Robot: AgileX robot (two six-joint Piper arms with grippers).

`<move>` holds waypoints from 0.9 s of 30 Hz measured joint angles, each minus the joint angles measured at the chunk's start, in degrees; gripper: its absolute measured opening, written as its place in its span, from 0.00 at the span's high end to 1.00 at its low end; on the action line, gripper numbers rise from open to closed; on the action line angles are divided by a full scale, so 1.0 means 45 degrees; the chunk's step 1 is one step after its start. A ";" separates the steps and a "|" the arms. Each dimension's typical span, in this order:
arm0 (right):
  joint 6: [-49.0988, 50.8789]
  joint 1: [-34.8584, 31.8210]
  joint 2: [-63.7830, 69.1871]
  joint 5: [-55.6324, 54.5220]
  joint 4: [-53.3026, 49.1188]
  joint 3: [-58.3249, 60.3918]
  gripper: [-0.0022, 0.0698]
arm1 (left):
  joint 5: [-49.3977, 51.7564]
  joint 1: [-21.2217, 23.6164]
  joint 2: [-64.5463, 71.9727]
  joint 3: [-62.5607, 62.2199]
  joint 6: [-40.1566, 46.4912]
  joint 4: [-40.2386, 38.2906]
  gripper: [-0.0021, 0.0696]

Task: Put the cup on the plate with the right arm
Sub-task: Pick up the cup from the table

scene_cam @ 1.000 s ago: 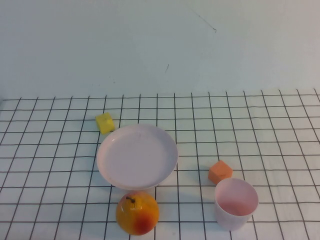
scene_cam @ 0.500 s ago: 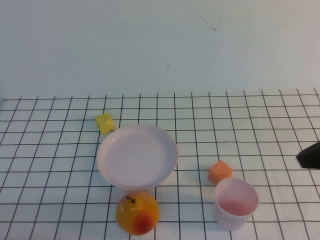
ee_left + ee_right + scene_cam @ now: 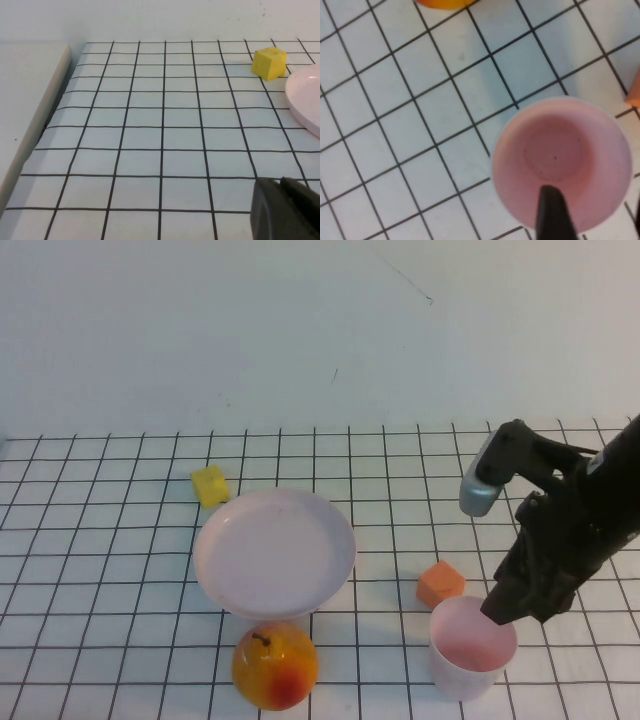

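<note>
Reach step: right end effector (image 3: 505,608) hovers over the cup (image 3: 471,645), open-or-closed unclear; next, grip its rim, carry toward the plate (image 3: 274,551) at 10 o'clock. Left end effector (image 3: 285,210) parked, state unclear.

The gridded table (image 3: 120,590) carries plate (image 3: 274,552), cup (image 3: 470,650), peach (image 3: 275,667), yellow block (image 3: 210,485), orange block (image 3: 440,583).

A white surface (image 3: 100,570) ruled with a black grid fills the lower half of the high view, from 3 round to 9 o'clock. Toward 12 rises a plain pale wall (image 3: 200,330) — evenly lit, with a few faint scratches near the top.
</note>
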 joint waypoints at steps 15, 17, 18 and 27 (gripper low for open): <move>0.0299 0.0000 0.3684 0.0194 -0.1498 -0.2028 0.45 | 0.0000 0.0000 0.0000 0.0000 0.0000 0.0000 0.97; 0.0299 0.0000 0.4134 0.0277 -0.1473 -0.2118 0.53 | 0.0000 0.0000 0.0000 0.0000 0.0000 0.0000 0.97; 0.0299 0.0000 0.4317 0.0318 -0.1473 -0.2173 0.58 | 0.0000 0.0000 0.0000 0.0000 0.0000 0.0000 0.97; 0.0330 0.0495 0.4693 0.1441 -0.1067 -0.4029 0.94 | 0.0000 0.0000 0.0000 0.0000 0.0000 0.0000 0.97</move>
